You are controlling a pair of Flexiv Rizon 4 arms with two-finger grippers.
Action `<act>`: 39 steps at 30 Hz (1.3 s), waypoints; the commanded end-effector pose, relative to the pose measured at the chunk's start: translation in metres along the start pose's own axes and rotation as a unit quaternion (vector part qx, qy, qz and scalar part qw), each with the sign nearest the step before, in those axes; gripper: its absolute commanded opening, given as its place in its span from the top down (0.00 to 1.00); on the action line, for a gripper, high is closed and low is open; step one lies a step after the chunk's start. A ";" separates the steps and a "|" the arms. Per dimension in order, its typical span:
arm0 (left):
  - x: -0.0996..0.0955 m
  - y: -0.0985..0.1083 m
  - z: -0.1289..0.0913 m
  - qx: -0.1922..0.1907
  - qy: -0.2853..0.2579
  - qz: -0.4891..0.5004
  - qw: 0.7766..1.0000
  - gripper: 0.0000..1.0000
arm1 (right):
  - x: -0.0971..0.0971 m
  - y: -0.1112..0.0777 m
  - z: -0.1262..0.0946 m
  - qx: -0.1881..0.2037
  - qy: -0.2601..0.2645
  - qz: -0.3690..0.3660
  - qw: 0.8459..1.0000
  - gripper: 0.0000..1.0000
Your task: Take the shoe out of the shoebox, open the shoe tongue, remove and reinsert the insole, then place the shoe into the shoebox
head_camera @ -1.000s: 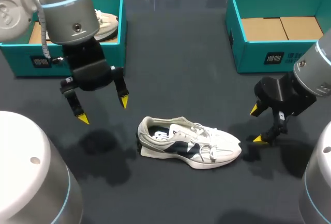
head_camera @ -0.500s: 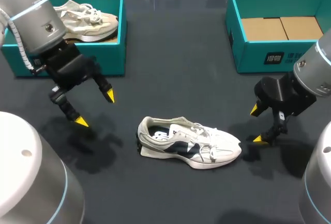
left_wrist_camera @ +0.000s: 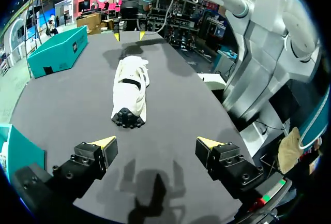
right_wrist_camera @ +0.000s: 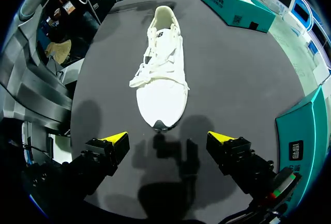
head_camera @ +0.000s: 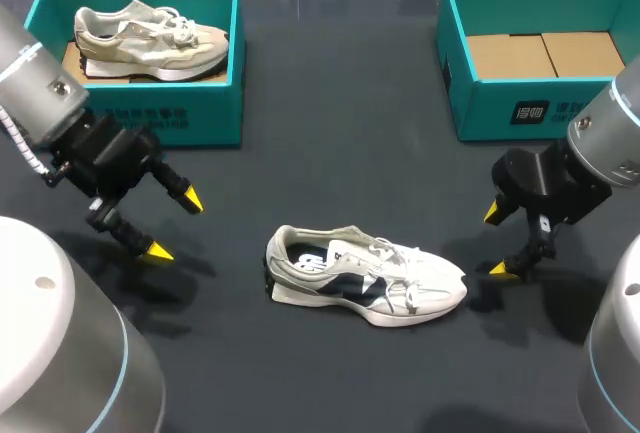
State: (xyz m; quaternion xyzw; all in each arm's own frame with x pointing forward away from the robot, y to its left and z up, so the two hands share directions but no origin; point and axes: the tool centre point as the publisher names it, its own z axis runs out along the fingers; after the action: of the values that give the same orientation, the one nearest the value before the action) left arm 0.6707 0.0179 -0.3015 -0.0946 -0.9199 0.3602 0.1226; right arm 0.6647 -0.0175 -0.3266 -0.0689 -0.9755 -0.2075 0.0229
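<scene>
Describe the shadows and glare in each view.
Head view: soft shadows on the table flank the shoe, and small ceiling-light glints sit near the far edge. Left wrist view: the left end effector throws a forked shadow on the table under itself. Right wrist view: the right end effector casts a shadow that reaches the shoe's toe.

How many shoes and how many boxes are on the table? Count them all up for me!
Shoes: 2, a white lace-up sneaker with dark side stripes lying on the table, and a beige lace-up sneaker inside the left box.
Boxes: 2, a teal cardboard shoebox on the left and an empty teal cardboard shoebox on the right.
Total: 4
</scene>
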 end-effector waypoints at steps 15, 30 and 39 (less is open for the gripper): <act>0.001 0.060 0.033 0.189 -0.020 0.017 0.982 0.00 | 0.002 0.000 -0.001 0.001 -0.001 0.000 1.000 0.00; -0.006 0.065 0.033 0.198 -0.015 0.001 0.980 0.00 | 0.002 0.000 -0.001 0.001 -0.001 0.000 1.000 0.00; -0.026 0.068 0.061 0.254 -0.031 -0.018 0.966 0.00 | 0.002 0.000 -0.001 0.001 -0.001 0.000 1.000 0.00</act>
State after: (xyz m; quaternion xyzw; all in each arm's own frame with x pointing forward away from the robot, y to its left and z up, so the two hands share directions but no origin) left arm 0.6794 0.0317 -0.3776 -0.0361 -0.8153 0.5650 0.1216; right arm 0.6647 -0.0175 -0.3266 -0.0689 -0.9755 -0.2075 0.0229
